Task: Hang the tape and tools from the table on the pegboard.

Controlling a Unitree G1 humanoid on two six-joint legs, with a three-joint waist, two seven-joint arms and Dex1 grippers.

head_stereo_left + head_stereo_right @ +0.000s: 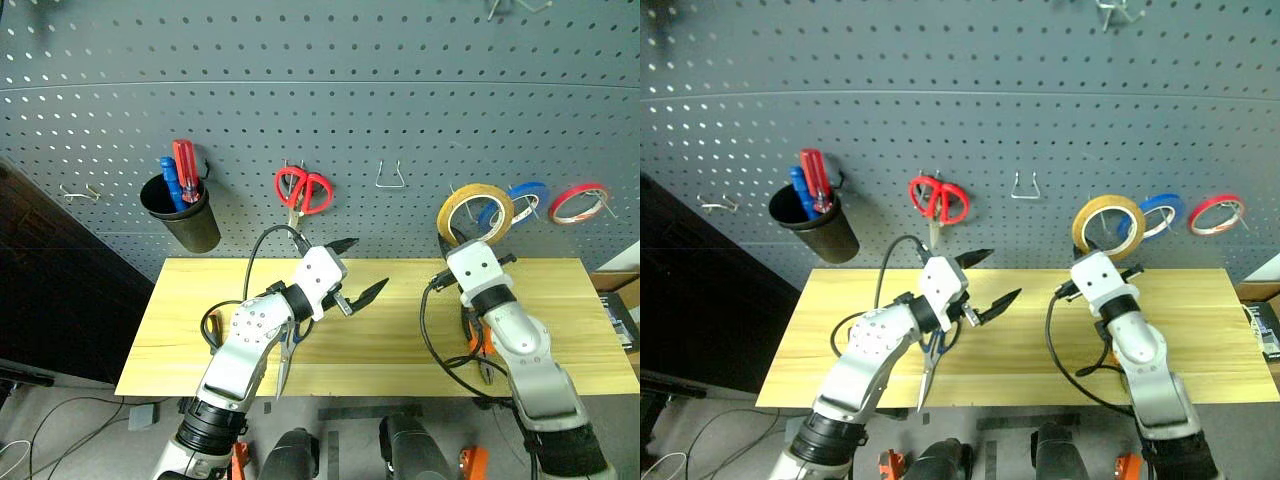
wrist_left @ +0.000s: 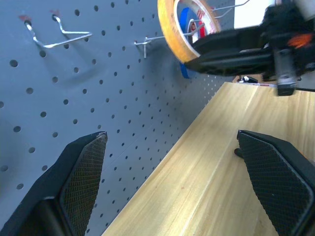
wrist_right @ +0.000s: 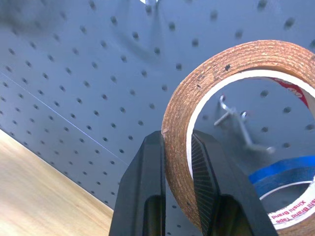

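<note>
Up front, right gripper pinches thin, ring-shaped yellow tape.

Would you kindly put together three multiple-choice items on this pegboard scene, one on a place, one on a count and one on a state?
1. Where are the red-handled scissors?
A. On the wooden table
B. Hanging on the dark grey pegboard
C. In the black cup

2. How many screwdrivers stand in the black cup?
A. Two
B. Four
C. None

3. What is the state of the right tool?
A. Open and holding nothing
B. Shut on a blue tape ring
C. Shut on the yellow translucent tape roll

Key: 1 B, the scissors hang from a hook above the light wooden table. 2 A, one red and one blue handle rise from the cup. 3 C, the right wrist view has both fingers pinching the roll's band, held up before the pegboard.
</note>
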